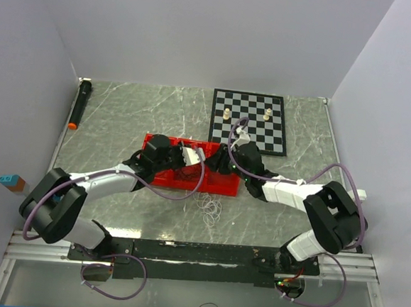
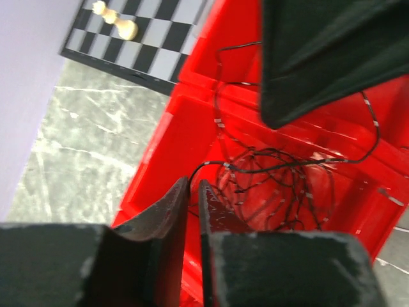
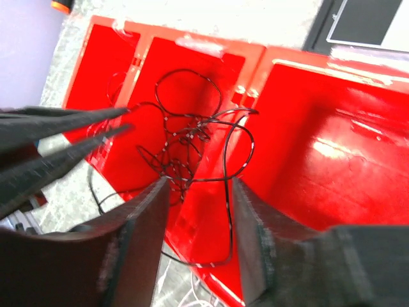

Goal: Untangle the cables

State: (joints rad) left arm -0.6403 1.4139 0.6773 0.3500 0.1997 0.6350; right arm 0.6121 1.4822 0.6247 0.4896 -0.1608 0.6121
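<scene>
A black cable tangle (image 3: 184, 142) with pale bands lies in a compartment of the red tray (image 1: 162, 180); it also shows in the left wrist view (image 2: 276, 187). My left gripper (image 1: 191, 157) (image 2: 193, 189) is shut on a strand of the black cable at the tray's edge. My right gripper (image 1: 223, 159) (image 3: 199, 185) is open above the tray, with a loop of the black cable (image 3: 229, 211) hanging between its fingers. It shows as a dark block in the left wrist view (image 2: 319, 57). A white cable bunch (image 1: 210, 208) lies on the table in front of the tray.
A chessboard (image 1: 253, 132) with two pale pieces (image 1: 226, 114) lies behind the tray; it also shows in the left wrist view (image 2: 150, 54). A black marker with an orange tip (image 1: 80, 104) lies at the far left. A blue and brown block (image 1: 11, 181) sits at the left wall.
</scene>
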